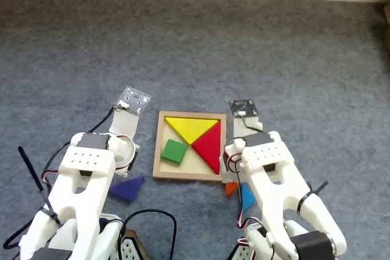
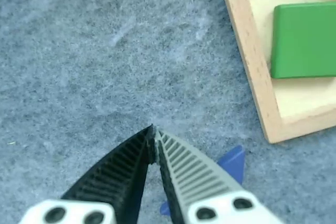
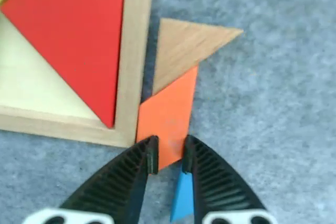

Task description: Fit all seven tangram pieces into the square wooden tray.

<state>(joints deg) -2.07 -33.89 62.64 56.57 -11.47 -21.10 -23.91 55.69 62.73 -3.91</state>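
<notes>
Square pale-wood tray (image 1: 159,161) lying flat on grey felt-like carpet (image 1: 274,59), between the two arms, its sides roughly square to the high view. Three smooth pieces lie inside.

- The large yellow triangle (image 1: 190,127) has its long edge against the far rim and its apex pointing to the centre.
- The large red triangle (image 1: 210,145) has its long edge against the right rim and its apex meeting the yellow one's.
- The small green square (image 1: 173,151) lies slightly turned, near the left rim.

Four pieces lie outside.

- The orange parallelogram (image 3: 168,114) touches the tray's near right corner, with its long axis almost parallel to the rim.
- The bare-wood triangle (image 3: 184,51) abuts the parallelogram's far end.
- The light blue piece (image 3: 184,198) lies at its near end.
- The dark blue piece (image 1: 127,188) lies left of the tray.

The right gripper (image 3: 168,156) is narrowed onto the parallelogram's near corner, with ribbed fingers (image 3: 152,156) against both of its edges. The left gripper (image 2: 153,135) is closed and empty, above the dark blue piece.
</notes>
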